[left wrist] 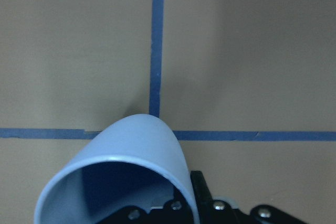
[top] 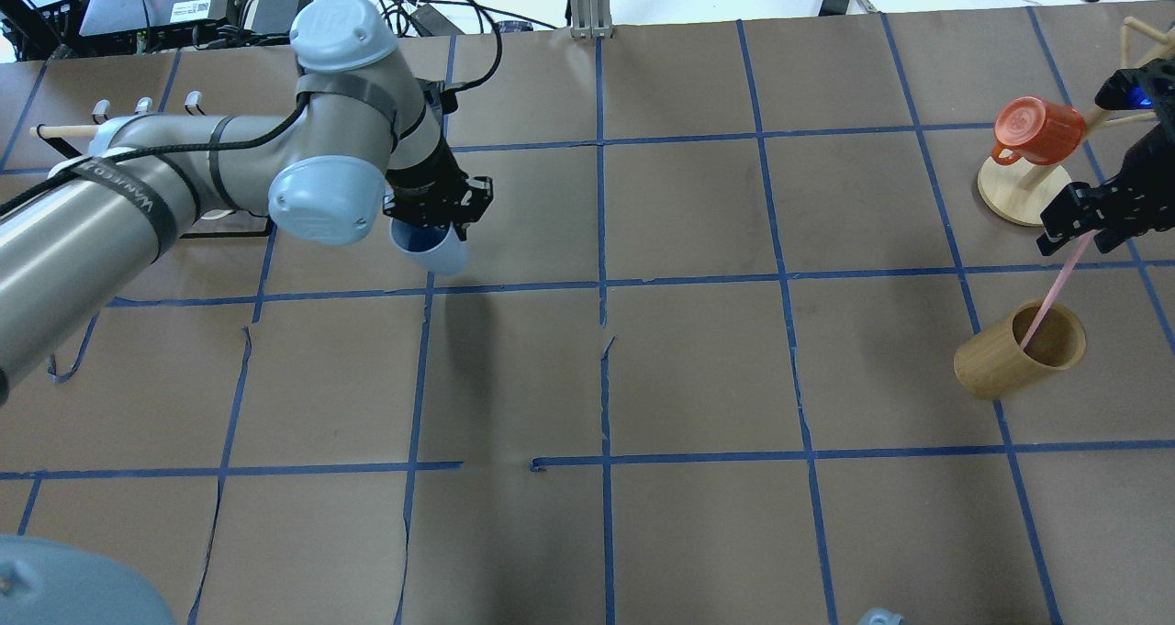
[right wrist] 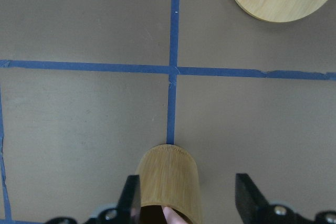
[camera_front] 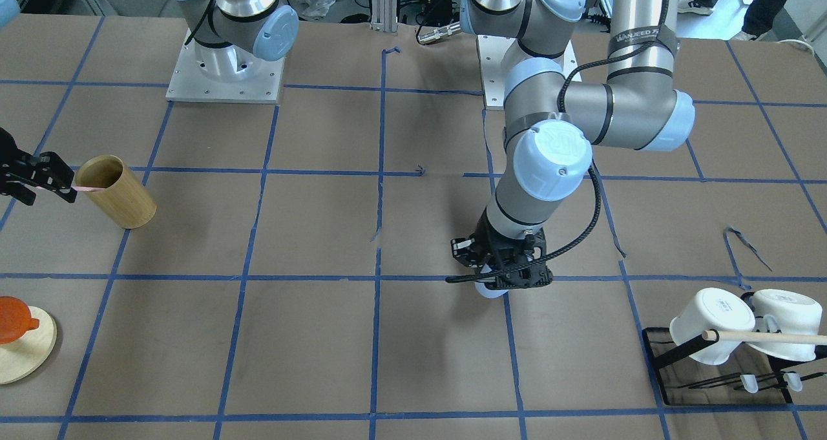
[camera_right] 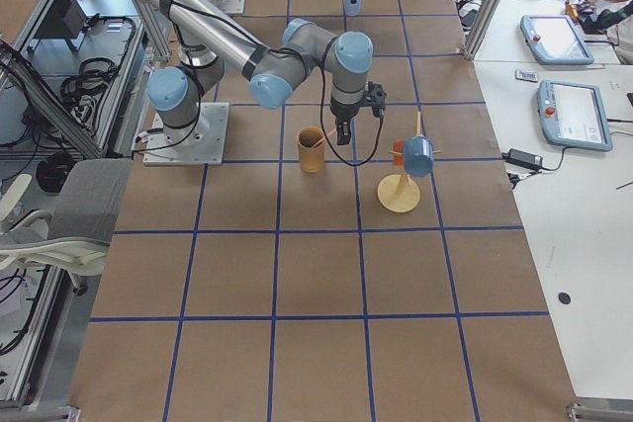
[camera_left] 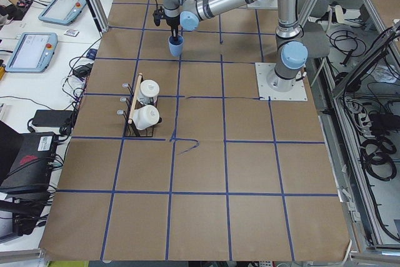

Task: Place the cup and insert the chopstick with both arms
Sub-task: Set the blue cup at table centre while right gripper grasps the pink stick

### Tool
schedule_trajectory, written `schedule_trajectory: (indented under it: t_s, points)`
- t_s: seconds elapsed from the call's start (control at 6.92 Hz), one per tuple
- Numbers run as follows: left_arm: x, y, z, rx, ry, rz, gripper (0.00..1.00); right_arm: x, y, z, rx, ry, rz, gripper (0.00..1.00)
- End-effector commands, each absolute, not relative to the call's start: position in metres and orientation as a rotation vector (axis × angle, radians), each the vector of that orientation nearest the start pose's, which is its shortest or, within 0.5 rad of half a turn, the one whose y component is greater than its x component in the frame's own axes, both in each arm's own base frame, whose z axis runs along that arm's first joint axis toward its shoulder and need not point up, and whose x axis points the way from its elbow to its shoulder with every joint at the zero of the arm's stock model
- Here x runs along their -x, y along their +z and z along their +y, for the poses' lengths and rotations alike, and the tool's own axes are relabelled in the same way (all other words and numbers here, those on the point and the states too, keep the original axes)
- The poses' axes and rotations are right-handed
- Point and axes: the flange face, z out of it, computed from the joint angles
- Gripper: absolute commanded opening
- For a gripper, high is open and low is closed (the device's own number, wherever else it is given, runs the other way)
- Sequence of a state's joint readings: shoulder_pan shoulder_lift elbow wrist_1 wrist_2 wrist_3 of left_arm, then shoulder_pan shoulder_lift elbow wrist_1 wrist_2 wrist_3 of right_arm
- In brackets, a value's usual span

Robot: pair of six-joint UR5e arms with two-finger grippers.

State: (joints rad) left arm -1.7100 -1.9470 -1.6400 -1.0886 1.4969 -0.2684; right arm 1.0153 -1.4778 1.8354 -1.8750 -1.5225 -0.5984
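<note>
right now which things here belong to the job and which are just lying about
Job: blue cup in left gripper; pink chopstick, tip in bamboo holder, by right gripper.
Lying about: red cup on wooden stand; white cups on black rack.

We see a tabletop point(camera_front: 323, 356) covered in matt brown paper and lined with blue tape point(camera_front: 381, 136) that is torn in places. The cup point(left wrist: 137, 148) is smooth pale blue plastic with a soft sheen. The holder point(camera_front: 126, 198) is light, fine-grained wood. The chopstick point(top: 1056, 281) looks smooth and pink. The left arm point(top: 64, 253) is brushed metal with glossy blue plastic caps.
</note>
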Motion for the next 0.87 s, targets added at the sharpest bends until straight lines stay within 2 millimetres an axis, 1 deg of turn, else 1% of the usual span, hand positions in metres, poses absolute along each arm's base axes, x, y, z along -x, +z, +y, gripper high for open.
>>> schedule_trajectory:
  t_s: [0.0, 0.14, 0.29, 0.43, 0.58, 0.72]
  points:
    - [0.327, 0.317, -0.612, 0.438, -0.111, 3.289, 0.0, 0.147, 0.346, -0.496, 0.058, 0.042, 3.081, 0.45]
    - [0.363, 0.301, -0.609, 0.493, -0.078, 3.275, 0.0, 0.145, 0.347, -0.495, 0.062, 0.046, 3.079, 0.44]
    - [0.386, 0.28, -0.596, 0.492, -0.027, 3.255, 0.0, 0.144, 0.347, -0.495, 0.064, 0.048, 3.079, 0.44]
    - [0.391, 0.272, -0.592, 0.468, -0.023, 3.233, 0.0, 0.144, 0.347, -0.495, 0.076, 0.051, 3.079, 0.44]
    - [0.393, 0.262, -0.588, 0.464, 0.014, 3.221, 0.01, 0.144, 0.347, -0.495, 0.079, 0.052, 3.076, 0.41]
    - [0.389, 0.248, -0.582, 0.46, 0.032, 3.2, 0.99, 0.143, 0.347, -0.495, 0.078, 0.055, 3.075, 0.34]
